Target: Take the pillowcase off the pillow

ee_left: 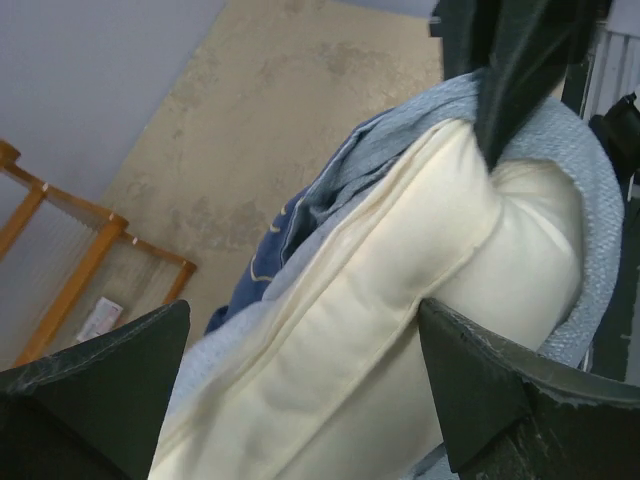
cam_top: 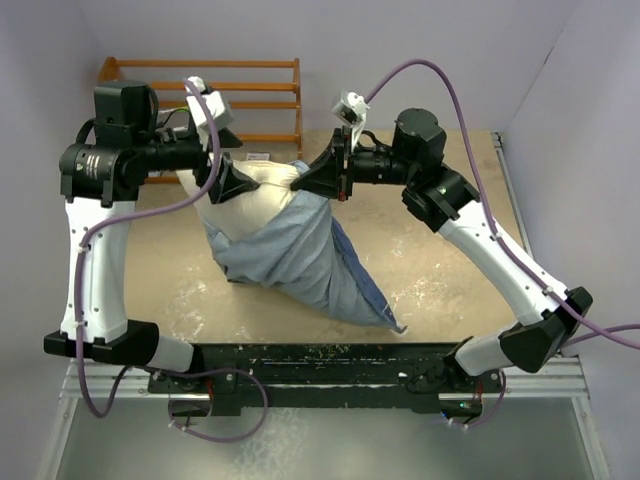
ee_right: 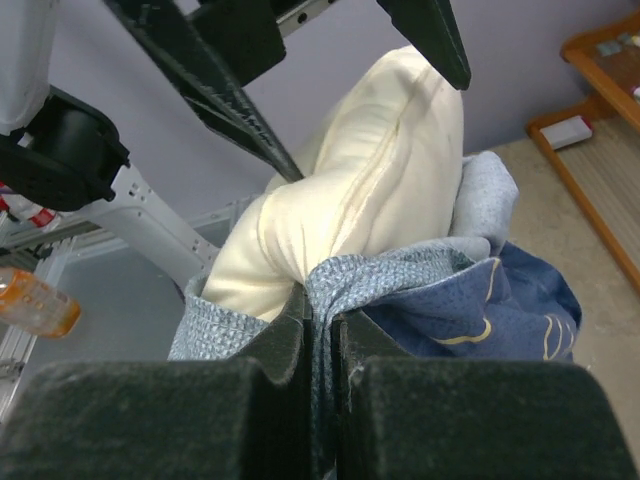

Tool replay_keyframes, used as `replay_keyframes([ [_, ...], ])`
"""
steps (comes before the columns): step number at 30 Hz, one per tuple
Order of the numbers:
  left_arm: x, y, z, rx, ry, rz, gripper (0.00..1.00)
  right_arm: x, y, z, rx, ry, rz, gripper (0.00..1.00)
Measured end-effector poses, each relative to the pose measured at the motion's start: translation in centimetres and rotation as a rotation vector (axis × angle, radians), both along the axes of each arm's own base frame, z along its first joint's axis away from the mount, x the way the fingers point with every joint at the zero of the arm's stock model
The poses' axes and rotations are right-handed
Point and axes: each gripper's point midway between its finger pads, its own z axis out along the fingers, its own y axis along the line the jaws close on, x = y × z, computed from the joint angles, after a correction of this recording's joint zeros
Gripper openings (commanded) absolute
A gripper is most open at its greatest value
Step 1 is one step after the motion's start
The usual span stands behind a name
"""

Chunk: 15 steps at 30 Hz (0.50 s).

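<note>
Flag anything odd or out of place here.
Nothing is damaged or spilled. The one oddity is expected: the cream-white pillow, between the left gripper's open fingers, sticks partly out of the blue fish-print fabric pillowcase, whose rim the right gripper pinches, paler inside showing.

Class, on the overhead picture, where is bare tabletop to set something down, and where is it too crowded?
Free: the tan tabletop between the blue fish-print fabric pillowcase and the right arm, and a smaller patch between it and the left arm. Crowded: the far middle, where the left gripper and right gripper meet at the cream-white pillow, near the orange wooden rack.
</note>
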Motion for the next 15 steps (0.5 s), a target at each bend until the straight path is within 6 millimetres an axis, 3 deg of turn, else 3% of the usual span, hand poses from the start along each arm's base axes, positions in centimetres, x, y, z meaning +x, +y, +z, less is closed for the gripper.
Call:
replay_keyframes([
  [6, -3.3, -1.2, 1.4, 0.072, -0.135, -0.124, 0.99, -0.9, 0.6, 0.4, -0.024, -0.011, 0.058, 0.00],
  [11, -6.3, -2.9, -1.9, 0.146, -0.050, -0.256, 0.95, -1.3, 1.1, 0.1, -0.041, -0.013, 0.080, 0.00],
  [13, -6.7, -3.2, -3.5, 0.174, -0.025, -0.284, 0.82, -1.4, 1.1, -0.1, -0.052, -0.005, 0.082, 0.00],
  [14, -6.7, -3.1, -3.9, 0.182, -0.027, -0.286, 0.70, -1.4, 1.2, -0.3, -0.059, 0.001, 0.083, 0.00],
  [15, -6.7, -3.0, -4.1, 0.187, -0.027, -0.283, 0.47, -1.5, 1.3, -0.4, -0.064, 0.006, 0.085, 0.00],
])
